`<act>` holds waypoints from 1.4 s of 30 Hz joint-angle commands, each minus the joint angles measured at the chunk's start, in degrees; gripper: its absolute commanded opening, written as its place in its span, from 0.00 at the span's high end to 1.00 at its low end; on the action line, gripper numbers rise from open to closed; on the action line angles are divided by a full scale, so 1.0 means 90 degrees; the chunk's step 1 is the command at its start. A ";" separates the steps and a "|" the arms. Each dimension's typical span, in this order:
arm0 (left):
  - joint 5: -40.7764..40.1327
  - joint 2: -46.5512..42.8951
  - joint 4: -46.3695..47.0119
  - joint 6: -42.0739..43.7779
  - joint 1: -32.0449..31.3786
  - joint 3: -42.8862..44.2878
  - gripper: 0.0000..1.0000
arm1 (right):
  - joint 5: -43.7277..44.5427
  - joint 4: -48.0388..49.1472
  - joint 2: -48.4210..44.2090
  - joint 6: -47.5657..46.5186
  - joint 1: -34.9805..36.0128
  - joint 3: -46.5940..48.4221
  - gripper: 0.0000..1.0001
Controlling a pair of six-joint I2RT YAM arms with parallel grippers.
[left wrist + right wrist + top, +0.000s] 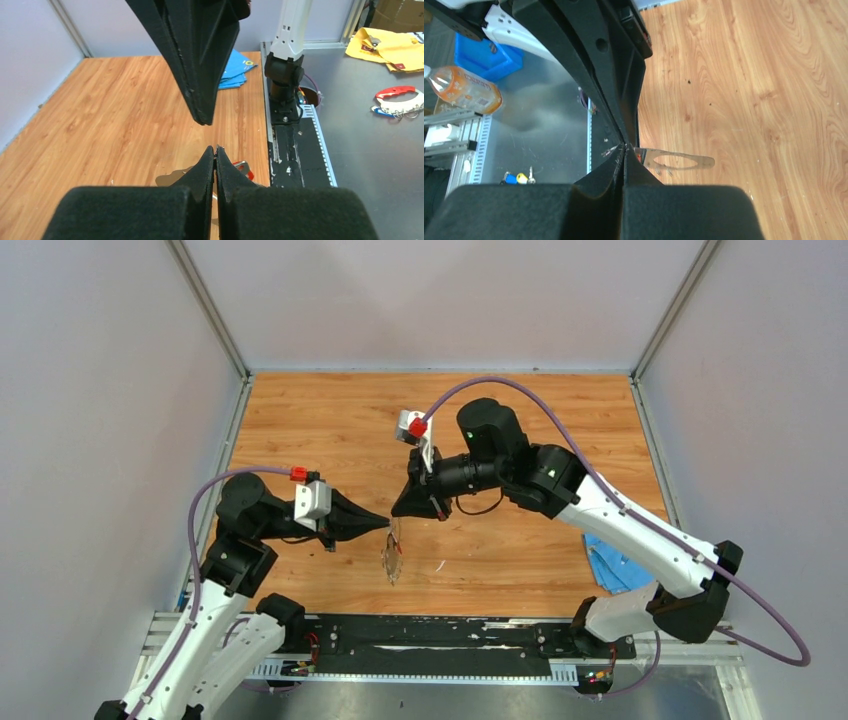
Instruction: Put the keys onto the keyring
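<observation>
The keyring (392,562) hangs edge-on below my left gripper (387,527), which is shut on its top edge. In the left wrist view the left gripper (215,148) hides most of the ring (172,178). The red key (244,168) hangs just beside and below its fingertips, and it also shows in the top view (399,549). My right gripper (398,516) is shut, tip to tip with the left one. In the right wrist view the right gripper (625,146) sits by the ring (701,161) and a bit of the red key (639,158). Nothing shows between its fingers. The blue key is hidden.
A blue cloth (615,565) lies at the table's right front edge. A thin white sliver (438,566) lies right of the ring. The black base rail (440,632) runs along the near edge. Off the table lie other keys (397,102) and an orange bottle (464,90).
</observation>
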 commanded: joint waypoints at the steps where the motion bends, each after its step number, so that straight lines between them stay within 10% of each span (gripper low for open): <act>1: 0.0051 0.0025 0.0063 0.0000 -0.0032 0.0043 1.00 | 0.0266 -0.1195 0.0152 -0.0462 0.0176 0.0292 1.00; 7: 0.0016 -0.0091 0.0248 -0.0166 -0.0032 0.0052 1.00 | 0.0471 0.0201 -0.0688 -0.0180 0.0161 -0.0867 0.59; 13: -0.0032 -0.0055 0.0257 -0.0212 -0.0032 0.0139 1.00 | 0.0072 0.1886 -0.1064 0.0463 0.0147 -0.1783 0.48; 29: -0.0106 -0.0130 0.0271 -0.0211 -0.0032 0.0157 1.00 | -0.0391 0.4051 -0.0909 0.1376 0.0142 -0.2705 0.68; 42: -0.0135 -0.0168 0.0273 -0.0359 -0.0032 0.0172 1.00 | -0.0067 0.3977 -0.1110 0.1306 0.0142 -0.3104 0.59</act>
